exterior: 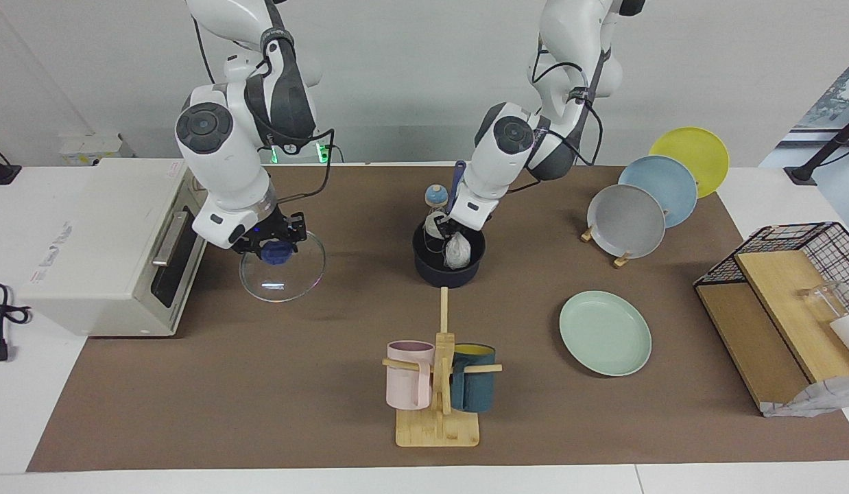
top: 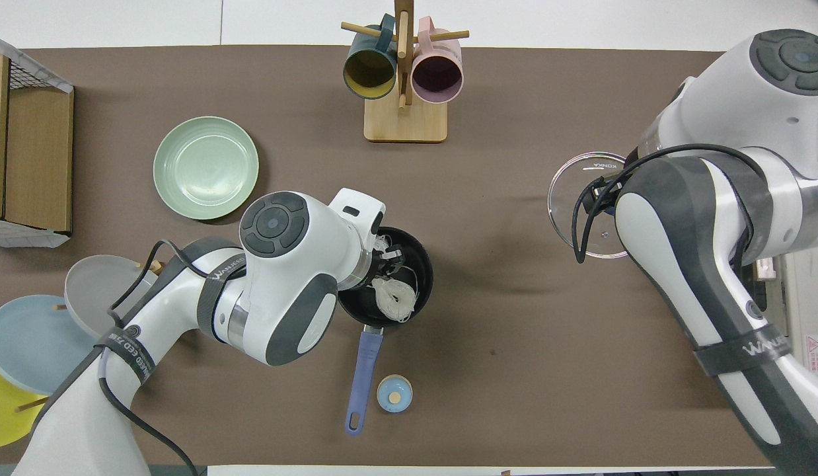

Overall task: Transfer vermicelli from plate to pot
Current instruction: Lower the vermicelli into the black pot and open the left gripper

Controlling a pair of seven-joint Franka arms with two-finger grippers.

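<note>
The navy pot (exterior: pixel 424 271) (top: pixel 419 261) stands mid-table, its blue handle (top: pixel 364 370) pointing toward the robots. My left gripper (exterior: pixel 444 237) (top: pixel 386 256) is down in the pot's mouth, shut on the whitish vermicelli (exterior: pixel 457 250) (top: pixel 392 297), which hangs inside the pot. The mint-green plate (exterior: pixel 605 333) (top: pixel 205 166) lies bare, farther from the robots, toward the left arm's end. My right gripper (exterior: pixel 277 250) is shut on the blue knob of a glass lid (exterior: pixel 291 281) (top: pixel 574 198) and holds it tilted above the mat beside the oven. In the overhead view the arm hides part of that gripper.
A small bottle with a light-blue cap stands beside the pot handle. A mug rack (exterior: pixel 438 425) (top: pixel 404 122) stands farther out. Grey, blue and yellow plates (exterior: pixel 627 221) sit on a stand at the left arm's end, near a wire basket (exterior: pixel 802 237). A toaster oven (exterior: pixel 109 247) is at the right arm's end.
</note>
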